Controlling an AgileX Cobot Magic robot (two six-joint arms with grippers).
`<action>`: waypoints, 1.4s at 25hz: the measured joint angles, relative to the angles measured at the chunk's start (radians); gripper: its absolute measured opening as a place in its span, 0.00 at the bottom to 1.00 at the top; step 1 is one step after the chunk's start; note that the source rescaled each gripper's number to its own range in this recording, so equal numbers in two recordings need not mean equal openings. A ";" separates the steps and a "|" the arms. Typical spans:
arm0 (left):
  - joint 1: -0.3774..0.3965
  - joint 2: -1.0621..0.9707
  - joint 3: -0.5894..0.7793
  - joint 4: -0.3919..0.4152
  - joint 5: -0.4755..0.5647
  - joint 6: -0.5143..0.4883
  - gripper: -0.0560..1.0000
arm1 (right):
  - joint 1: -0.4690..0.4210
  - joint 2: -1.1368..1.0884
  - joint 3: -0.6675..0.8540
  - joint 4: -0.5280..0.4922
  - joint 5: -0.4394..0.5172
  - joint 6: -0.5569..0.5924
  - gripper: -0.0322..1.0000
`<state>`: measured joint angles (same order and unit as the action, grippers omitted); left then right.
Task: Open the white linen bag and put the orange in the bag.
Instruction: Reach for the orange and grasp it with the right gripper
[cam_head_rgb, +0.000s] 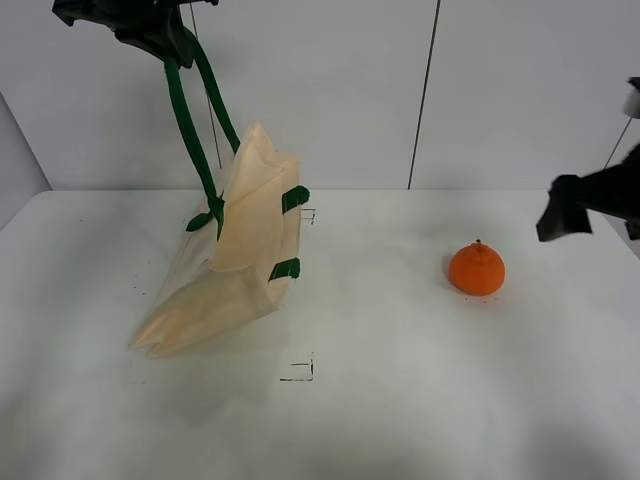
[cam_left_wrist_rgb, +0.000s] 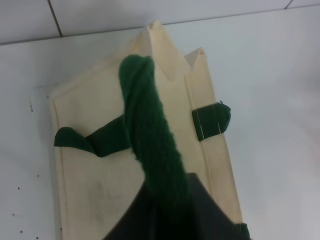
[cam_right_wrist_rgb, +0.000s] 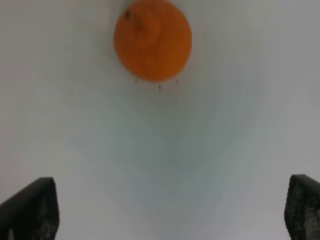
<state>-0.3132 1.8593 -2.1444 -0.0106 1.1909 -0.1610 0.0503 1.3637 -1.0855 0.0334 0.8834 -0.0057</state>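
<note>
The white linen bag (cam_head_rgb: 235, 260) hangs by its dark green strap handle (cam_head_rgb: 190, 120), with its bottom corner resting on the table at the left. My left gripper (cam_head_rgb: 150, 35) is shut on the handle high above the bag. In the left wrist view the handle (cam_left_wrist_rgb: 150, 135) runs up from the cream bag (cam_left_wrist_rgb: 100, 165) into the gripper. The orange (cam_head_rgb: 476, 269) sits on the table at the right, stem up. My right gripper (cam_head_rgb: 565, 210) is open and empty, above the table to the right of the orange. The right wrist view shows the orange (cam_right_wrist_rgb: 152, 40) ahead of the spread fingertips (cam_right_wrist_rgb: 30, 207).
The white table (cam_head_rgb: 400, 400) has small black corner marks (cam_head_rgb: 300, 372) near the middle and one behind the bag (cam_head_rgb: 308, 214). A white wall with a dark vertical seam (cam_head_rgb: 425, 95) stands behind the table.
</note>
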 joint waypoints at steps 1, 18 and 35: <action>0.000 0.000 0.000 0.000 0.000 0.000 0.05 | 0.000 0.079 -0.077 0.001 0.018 0.000 1.00; 0.000 0.000 0.000 0.000 0.000 0.000 0.05 | 0.052 0.840 -0.625 0.016 0.160 0.006 1.00; 0.000 0.000 0.000 0.000 0.000 0.000 0.05 | 0.052 0.909 -0.635 -0.033 0.139 0.053 0.03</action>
<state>-0.3132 1.8593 -2.1444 -0.0106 1.1909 -0.1605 0.1020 2.2727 -1.7205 0.0000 1.0228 0.0469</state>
